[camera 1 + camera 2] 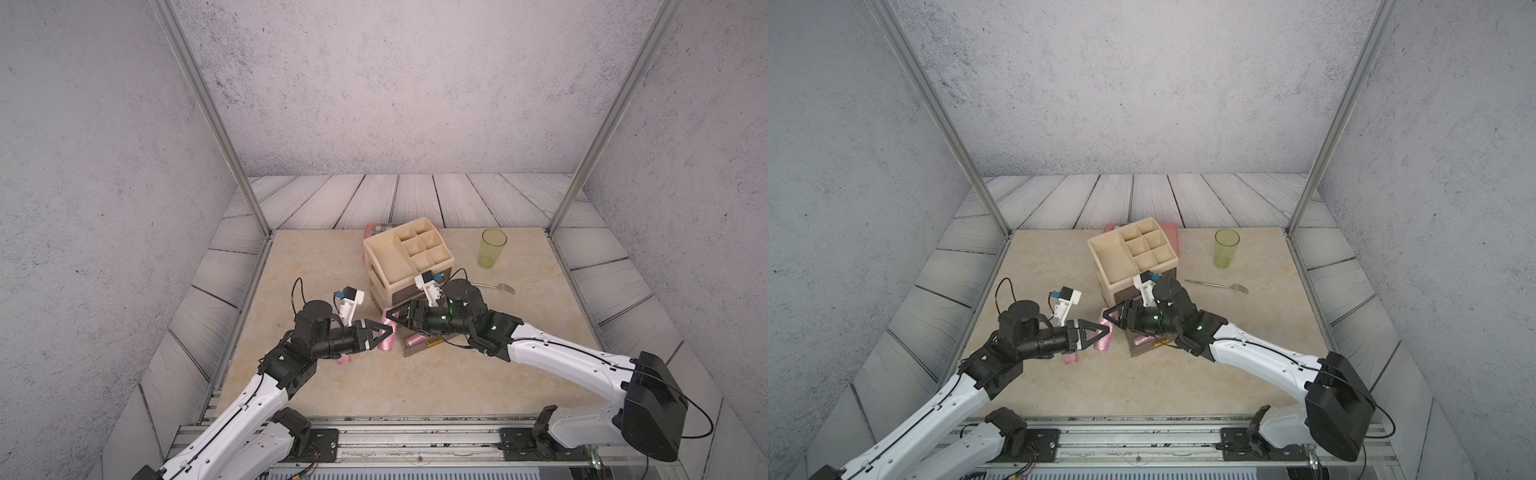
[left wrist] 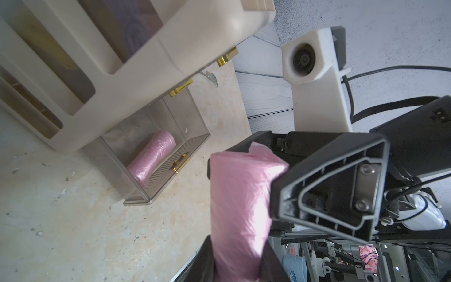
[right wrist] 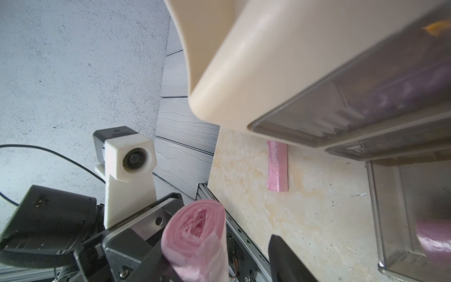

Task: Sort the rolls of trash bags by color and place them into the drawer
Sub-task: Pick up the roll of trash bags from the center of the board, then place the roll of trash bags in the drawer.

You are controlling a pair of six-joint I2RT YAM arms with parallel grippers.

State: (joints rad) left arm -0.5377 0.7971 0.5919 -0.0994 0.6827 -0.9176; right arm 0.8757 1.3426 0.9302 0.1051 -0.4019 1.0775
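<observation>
Enclosure closed on three sides. Back wall [image 1: 395,83], left wall [image 1: 83,166] and right wall [image 1: 706,145] are all grey and speckled, with a rough concrete look.

Two bare metal posts rise from the far corners of the table: left post [image 1: 216,120], right post [image 1: 611,120].

Table [image 1: 415,382] is beige with a marbled stone pattern and a dull sheen. The left wrist view shows small dark specks and scuffs on it.

Sloping boards [image 1: 374,199] border the far, left and right sides, printed as pale grey planks with dark seams.

A metal rail [image 1: 415,436] runs across the near edge.

Light is even and soft, shadows faint.
</observation>
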